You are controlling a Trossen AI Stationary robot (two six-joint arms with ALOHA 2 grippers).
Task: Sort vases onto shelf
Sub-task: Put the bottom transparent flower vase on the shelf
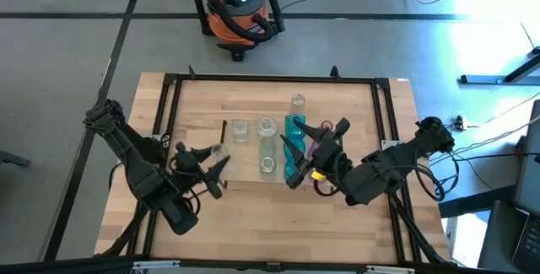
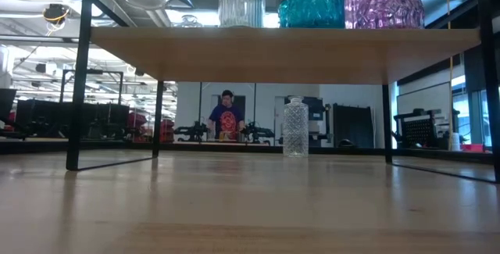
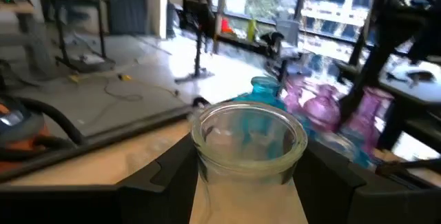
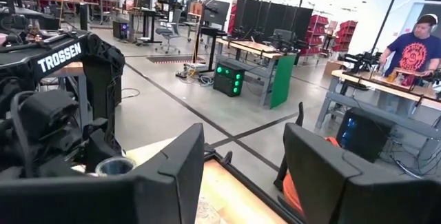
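High view: left claw (image 1: 218, 161) at the shelf's (image 1: 245, 173) left end, pinching a clear round vase (image 3: 249, 145) by its body, wide mouth up, over the board; right claw (image 1: 310, 158) at the right end, fingers spread, nothing between them; teal vase (image 1: 294, 143) and pink vase (image 1: 314, 149) just beside it; clear ones mid-board; one clear bottle vase (image 2: 294, 127) on the table toward the far edge, off the shelf. Judgement: mostly sorted; held vase to set down, bottle left.
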